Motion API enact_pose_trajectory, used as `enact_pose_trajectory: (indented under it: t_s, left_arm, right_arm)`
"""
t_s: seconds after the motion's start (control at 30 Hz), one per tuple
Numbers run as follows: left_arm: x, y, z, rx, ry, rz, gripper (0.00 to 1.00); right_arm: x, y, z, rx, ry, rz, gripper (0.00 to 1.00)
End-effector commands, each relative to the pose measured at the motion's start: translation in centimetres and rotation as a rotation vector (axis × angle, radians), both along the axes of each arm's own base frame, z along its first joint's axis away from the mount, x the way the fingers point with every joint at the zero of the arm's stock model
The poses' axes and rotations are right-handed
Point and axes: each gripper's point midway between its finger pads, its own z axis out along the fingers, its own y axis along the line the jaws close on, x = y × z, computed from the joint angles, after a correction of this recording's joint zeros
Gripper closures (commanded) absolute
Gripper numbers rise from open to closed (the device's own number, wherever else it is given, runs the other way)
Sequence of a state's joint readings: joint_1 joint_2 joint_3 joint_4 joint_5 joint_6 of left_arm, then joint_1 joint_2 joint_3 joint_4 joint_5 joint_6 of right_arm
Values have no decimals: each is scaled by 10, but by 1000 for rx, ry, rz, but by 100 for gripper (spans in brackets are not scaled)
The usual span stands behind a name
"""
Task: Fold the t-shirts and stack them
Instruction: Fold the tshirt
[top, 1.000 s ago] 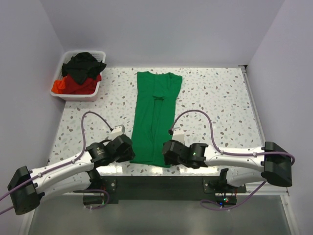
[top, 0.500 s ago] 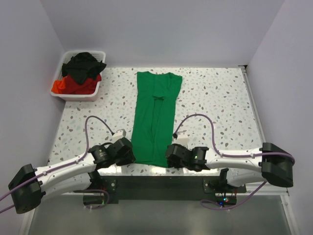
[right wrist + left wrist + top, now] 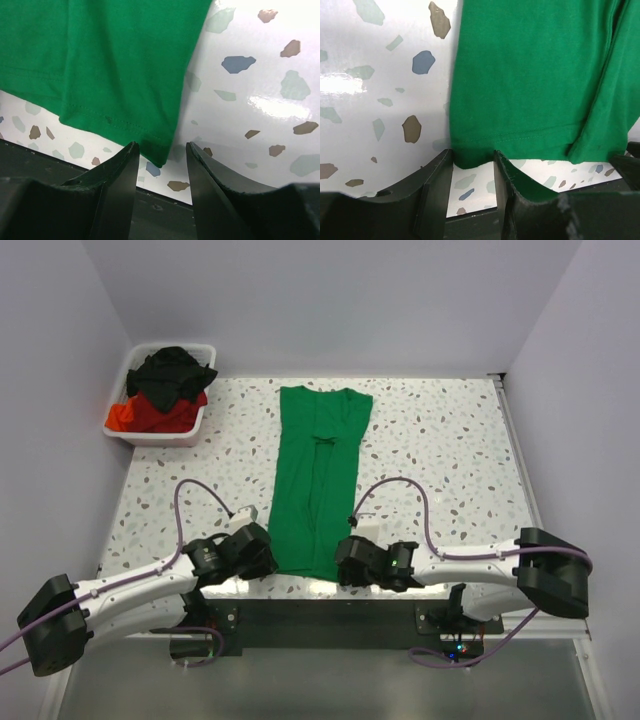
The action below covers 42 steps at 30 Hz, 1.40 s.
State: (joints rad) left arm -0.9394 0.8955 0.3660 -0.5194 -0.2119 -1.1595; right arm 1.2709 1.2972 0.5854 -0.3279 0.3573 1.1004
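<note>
A green t-shirt (image 3: pixel 318 475), folded into a long narrow strip, lies flat in the middle of the speckled tabletop (image 3: pixel 440 440), its collar toward the top of the frame. The left hand (image 3: pixel 265 558) sits at the lower left corner of the hem. Its fingers (image 3: pixel 437 172) are spread, with the cloth corner between them and not pinched. The right hand (image 3: pixel 345 565) sits at the lower right corner, also spread, the hem tip in its gap. In the upper left, a white bin (image 3: pixel 155 436) holds a black t-shirt (image 3: pixel 172 370) on top of a red t-shirt (image 3: pixel 140 416).
</note>
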Motion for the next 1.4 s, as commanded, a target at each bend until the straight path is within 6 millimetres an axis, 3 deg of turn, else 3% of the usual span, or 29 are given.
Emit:
enact_pose_trajectory:
  t_s: [0.0, 0.27, 0.43, 0.57, 0.67, 1.03, 1.37]
  left_arm:
    - [-2, 5, -11, 9, 7, 25, 57]
    - [-2, 13, -16, 48, 8, 37, 59]
    - [0, 22, -10, 92, -2, 52, 72]
    - [3, 28, -4, 119, -21, 71, 87]
    - [5, 31, -2, 134, -29, 80, 100]
    - [20, 13, 21, 83, -114, 14, 100]
    - [47, -4, 65, 67, -217, 24, 100]
  right_arm:
    - [3, 18, 6, 45, -6, 11, 54]
    - [1, 21, -2, 25, 15, 20, 56]
    - [1, 23, -3, 13, 21, 25, 74]
    - [1, 23, -1, 6, 26, 21, 100]
    - [1, 20, 1, -8, 24, 9, 100]
    - [7, 19, 30, 13, -28, 11, 100]
    - [22, 21, 62, 30, -118, 9, 100]
